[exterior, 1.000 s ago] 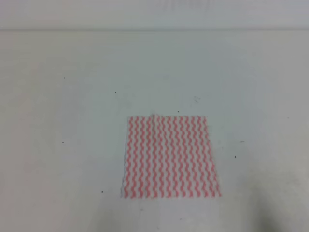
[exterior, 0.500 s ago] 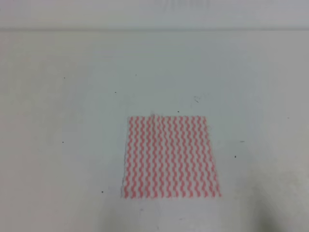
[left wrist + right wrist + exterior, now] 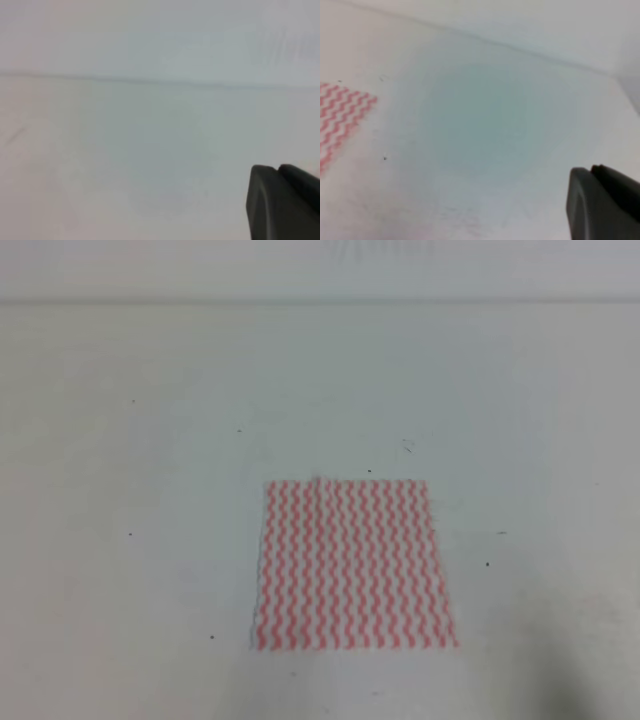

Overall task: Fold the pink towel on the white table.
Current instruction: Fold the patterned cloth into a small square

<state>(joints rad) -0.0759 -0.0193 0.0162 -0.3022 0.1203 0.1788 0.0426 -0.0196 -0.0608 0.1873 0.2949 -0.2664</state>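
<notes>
The pink towel (image 3: 355,565) lies spread flat on the white table (image 3: 150,440), right of centre and near the front, with a small wrinkle on its far edge. Neither arm appears in the exterior high view. In the left wrist view a single dark finger (image 3: 281,202) sits at the lower right over bare table, with no towel in sight. The right wrist view has a similar dark finger (image 3: 602,205) at the lower right, and a corner of the towel (image 3: 340,112) lies far off at the left edge. Nothing is held.
The table's far edge (image 3: 320,302) runs across the top of the exterior high view. A few small dark specks (image 3: 408,446) dot the surface around the towel. The right wrist view shows the table's far edge (image 3: 520,50) slanting down to the right.
</notes>
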